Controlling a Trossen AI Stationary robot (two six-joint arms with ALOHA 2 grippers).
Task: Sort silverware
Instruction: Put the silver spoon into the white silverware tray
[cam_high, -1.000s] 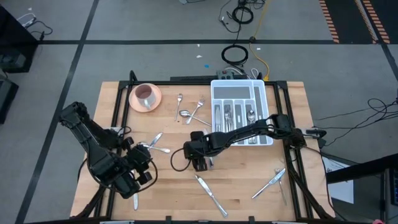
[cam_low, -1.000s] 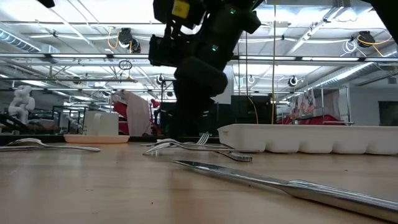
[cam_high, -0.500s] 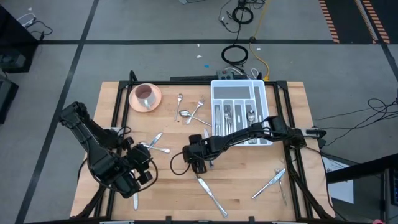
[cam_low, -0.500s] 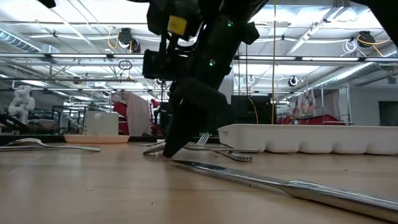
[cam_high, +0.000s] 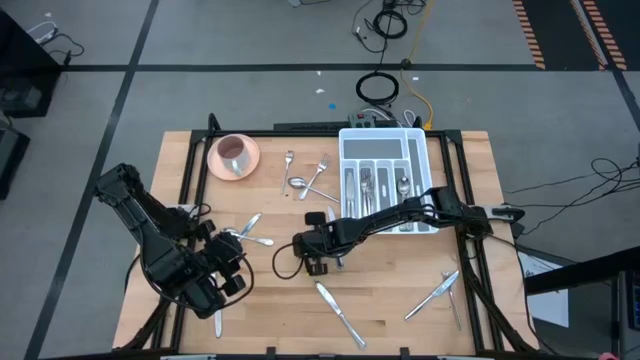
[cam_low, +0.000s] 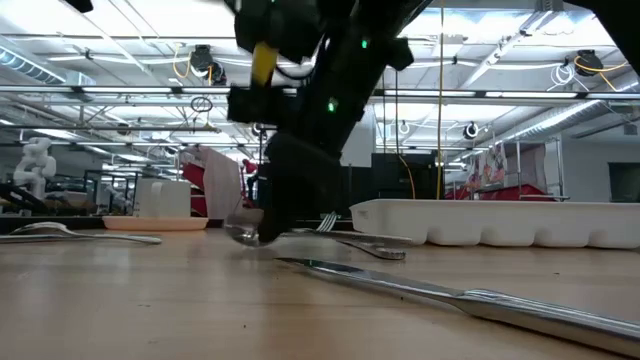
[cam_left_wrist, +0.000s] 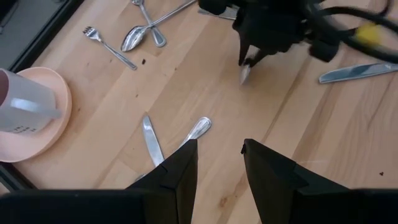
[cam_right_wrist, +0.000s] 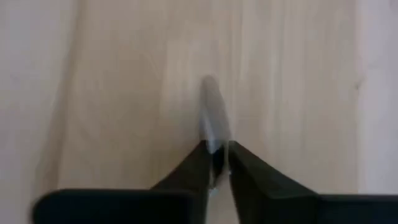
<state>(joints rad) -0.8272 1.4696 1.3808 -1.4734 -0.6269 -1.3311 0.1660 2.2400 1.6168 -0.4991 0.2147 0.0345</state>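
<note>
Right gripper (cam_right_wrist: 216, 163) is clamped on one slim silver utensil (cam_right_wrist: 212, 118), held at one end between the fingertips, with the rest projecting forward over the bare wood. Which kind of piece it is cannot be told. In the high view this gripper (cam_high: 316, 262) sits at mid-table, in front of the white tray (cam_high: 424, 148). Left gripper (cam_left_wrist: 219, 163) waits near the left front of the table, fingers parted and empty.

Handling: each piece of silverware is judged rigid, light, thin and slick. A grip across the narrow handle, near the balance point, limits swing; an end grip such as this one may let the piece pivot or slip.

Location: loose silverware lies scattered on the table (cam_high: 400, 300), including a knife (cam_high: 336, 312) just in front of the right gripper, a pair (cam_high: 436, 292) at the right front and a cluster (cam_high: 308, 178) beside the pink bowl (cam_high: 234, 155). Several pieces are already in the tray.

Change: one second ago the right fingers stood wide apart above the wood; half a second ago they were lowered to it; now they are pinched together on the utensil.
</note>
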